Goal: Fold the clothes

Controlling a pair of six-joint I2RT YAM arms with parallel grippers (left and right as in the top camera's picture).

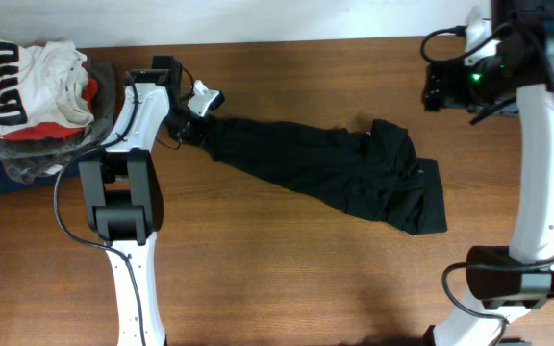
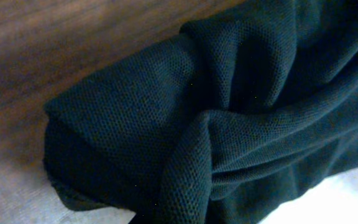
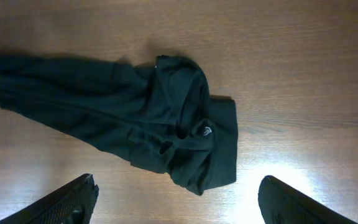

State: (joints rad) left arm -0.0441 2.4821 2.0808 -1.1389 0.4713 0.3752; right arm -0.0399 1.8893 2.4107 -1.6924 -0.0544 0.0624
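The black T-shirt lies on the wooden table, drawn out in a long twisted strip from upper left to a bunched end at the right. My left gripper is shut on the shirt's left end. In the left wrist view the black fabric fills most of the frame and hides the fingers. My right gripper is open and empty, held high above the table's back right. In the right wrist view the shirt lies below the open fingers, with its small white logo showing.
A pile of other clothes sits at the back left: a white garment with black-and-red print on top of grey and navy folded garments. Bare wooden table lies in front of the shirt.
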